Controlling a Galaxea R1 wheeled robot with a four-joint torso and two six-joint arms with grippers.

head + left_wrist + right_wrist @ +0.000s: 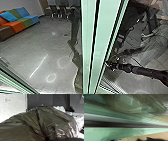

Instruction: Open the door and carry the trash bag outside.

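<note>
Gray floor (45, 47) spreads beside a multicolored sofa (18, 17). At the pale green door frame (87, 37) is the right gripper (109, 64); I cannot tell its opening or hold. The dark olive-gray trash bag (50, 116) bulges before the left wrist camera, the left gripper's opening and hold unclear.

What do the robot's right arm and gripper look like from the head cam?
The right arm is black, slim and roughly tubular, with thicker rounded joint sections and small pale glints toward its end. The right gripper looks dark with bright highlights; its exact shape can't be made out.
</note>
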